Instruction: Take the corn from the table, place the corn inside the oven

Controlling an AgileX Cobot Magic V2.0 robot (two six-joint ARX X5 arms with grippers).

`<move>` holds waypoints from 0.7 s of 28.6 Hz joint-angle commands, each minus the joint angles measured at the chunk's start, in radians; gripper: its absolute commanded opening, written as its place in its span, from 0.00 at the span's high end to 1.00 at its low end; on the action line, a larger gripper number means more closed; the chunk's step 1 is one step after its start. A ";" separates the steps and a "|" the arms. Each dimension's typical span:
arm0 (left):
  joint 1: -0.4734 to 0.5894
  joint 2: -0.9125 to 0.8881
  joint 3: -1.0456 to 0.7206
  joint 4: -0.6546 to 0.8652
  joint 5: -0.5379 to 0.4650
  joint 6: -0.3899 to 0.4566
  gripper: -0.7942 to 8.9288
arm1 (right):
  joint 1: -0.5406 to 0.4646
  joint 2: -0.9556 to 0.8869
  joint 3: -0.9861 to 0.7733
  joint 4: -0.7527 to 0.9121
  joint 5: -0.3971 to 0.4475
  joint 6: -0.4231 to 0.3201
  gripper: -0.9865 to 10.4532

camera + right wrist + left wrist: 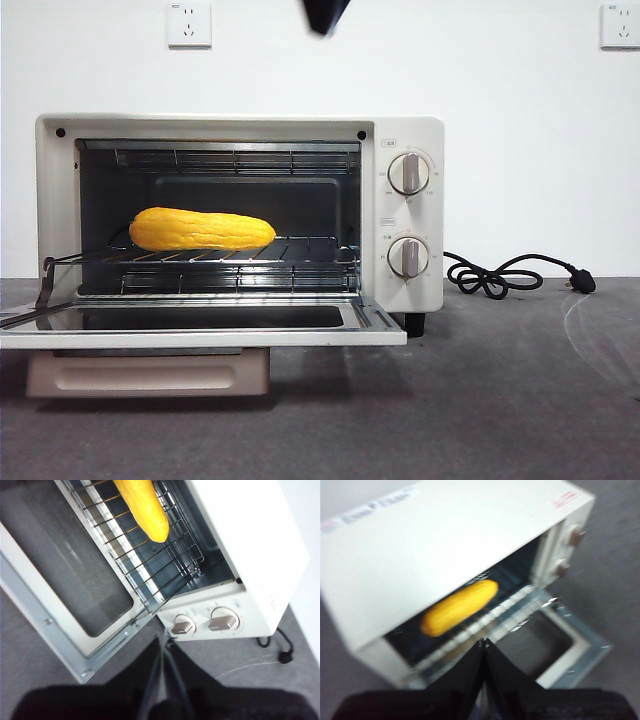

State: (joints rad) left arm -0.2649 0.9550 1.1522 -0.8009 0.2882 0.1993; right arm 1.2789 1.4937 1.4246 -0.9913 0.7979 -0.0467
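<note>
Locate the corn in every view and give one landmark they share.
Front view: the corn lies on the wire rack, left part of the oven cavity.
Left wrist view: on the rack inside the open oven.
Right wrist view: on the rack, partly cropped.
Shared landmark: the two knobs.

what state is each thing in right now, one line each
corn: lying on its side on the wire rack inside the oven, not held
oven: door folded down, fully open
wire rack: seated inside the oven
power cord: loose on the table, unplugged
left tool: shut, empty, above the oven front
right tool: shut, empty, near the knobs
</note>
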 commanded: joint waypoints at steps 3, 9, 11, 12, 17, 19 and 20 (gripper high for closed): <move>0.178 0.084 -0.005 -0.013 0.341 -0.017 0.93 | -0.001 -0.098 0.002 -0.027 -0.137 0.053 0.92; 0.294 0.192 -0.006 -0.054 0.393 -0.020 0.93 | -0.058 -0.229 0.002 -0.027 -0.246 0.053 0.92; 0.316 0.209 -0.007 -0.068 0.393 -0.019 0.93 | -0.083 -0.267 0.002 -0.026 -0.288 0.052 0.92; 0.328 0.216 -0.008 -0.071 0.393 -0.019 0.93 | -0.100 -0.289 0.002 -0.025 -0.318 0.044 0.92; 0.364 0.223 -0.014 -0.097 0.393 -0.013 0.93 | -0.202 -0.370 0.002 -0.010 -0.504 0.005 0.92; 0.374 0.223 -0.014 -0.117 0.393 -0.005 0.93 | -0.254 -0.392 0.002 0.000 -0.612 -0.022 0.92; 0.379 0.223 -0.015 -0.126 0.393 -0.003 0.93 | -0.276 -0.397 0.002 0.002 -0.661 -0.035 0.92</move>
State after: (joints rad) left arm 0.1081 1.1778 1.1507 -0.9230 0.6731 0.1833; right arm 1.0191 1.0954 1.4250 -0.9966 0.1902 -0.0509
